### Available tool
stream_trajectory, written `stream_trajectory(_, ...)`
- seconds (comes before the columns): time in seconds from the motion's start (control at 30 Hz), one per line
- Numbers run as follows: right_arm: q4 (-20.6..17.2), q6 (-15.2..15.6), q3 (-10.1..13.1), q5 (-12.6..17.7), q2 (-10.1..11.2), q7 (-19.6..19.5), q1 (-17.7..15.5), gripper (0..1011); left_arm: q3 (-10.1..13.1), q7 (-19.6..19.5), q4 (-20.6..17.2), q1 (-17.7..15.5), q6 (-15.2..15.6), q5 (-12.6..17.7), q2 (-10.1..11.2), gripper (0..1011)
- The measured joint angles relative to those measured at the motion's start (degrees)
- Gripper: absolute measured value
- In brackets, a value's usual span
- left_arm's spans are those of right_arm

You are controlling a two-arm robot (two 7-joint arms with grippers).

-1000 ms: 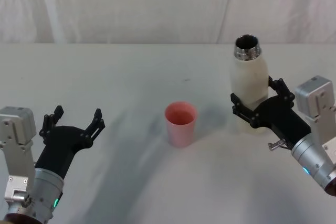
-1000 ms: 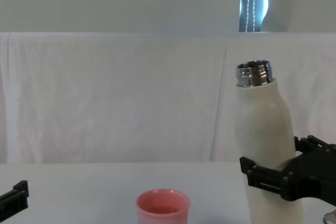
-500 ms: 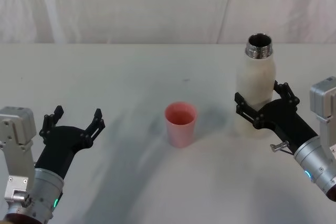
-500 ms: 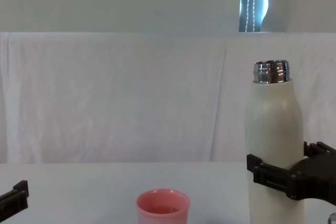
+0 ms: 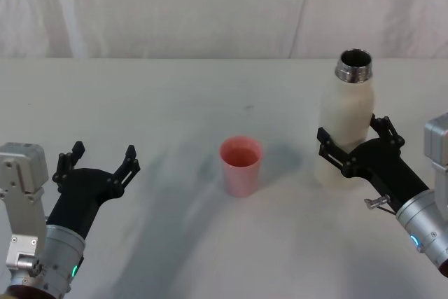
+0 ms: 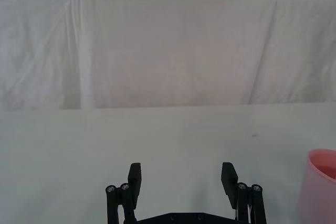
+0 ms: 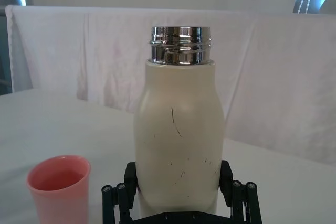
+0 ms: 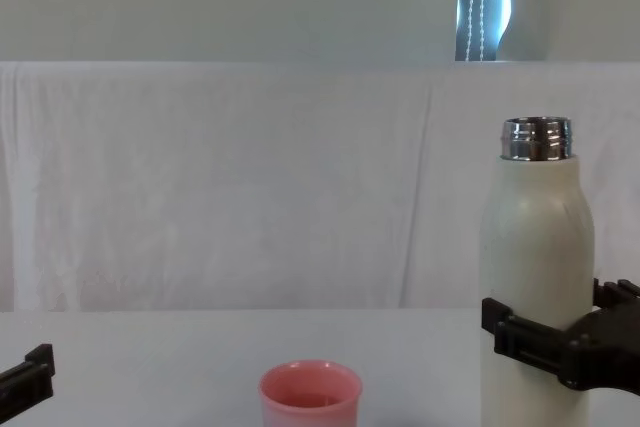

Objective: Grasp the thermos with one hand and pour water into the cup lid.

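The cream-white thermos [image 5: 346, 120] stands upright at the right of the table, its open silver neck [image 5: 355, 66] at the top. My right gripper [image 5: 352, 131] is shut on its lower body, one black finger on each side, as the right wrist view shows [image 7: 178, 174]. I cannot tell whether its base touches the table. The pink cup lid [image 5: 241, 166] stands upright at the table's middle, left of the thermos and apart from it; it also appears beside the thermos [image 7: 58, 187] and low in the chest view [image 8: 310, 397]. My left gripper [image 5: 103, 152] rests open at the near left, holding nothing.
A white cloth hangs as a backdrop [image 8: 250, 187] behind the table. A bare stretch of table lies between the left gripper and the cup lid, and the cup lid's rim [image 6: 321, 182] shows at the left wrist view's edge.
The thermos went from tilted toward the cup lid to upright, and the right gripper carried it to the right. The left arm and cup lid stayed put.
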Motion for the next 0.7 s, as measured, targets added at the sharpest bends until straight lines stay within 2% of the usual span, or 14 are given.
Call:
stream_trajectory(0.3, 0.69, -0.75, 0.36, 2.02, -0.34, 0.06, -0.38, 957, 0.0, 0.0, 0.0, 0.0, 0.0, 0.0, 0.0, 1001)
stream_trajectory(0.7, 2.66, -1.1, 0.1, 2.18, -0.52, -0.15, 0.41, 957, 0.0, 0.0, 0.0, 0.0, 0.0, 0.0, 0.0, 1001)
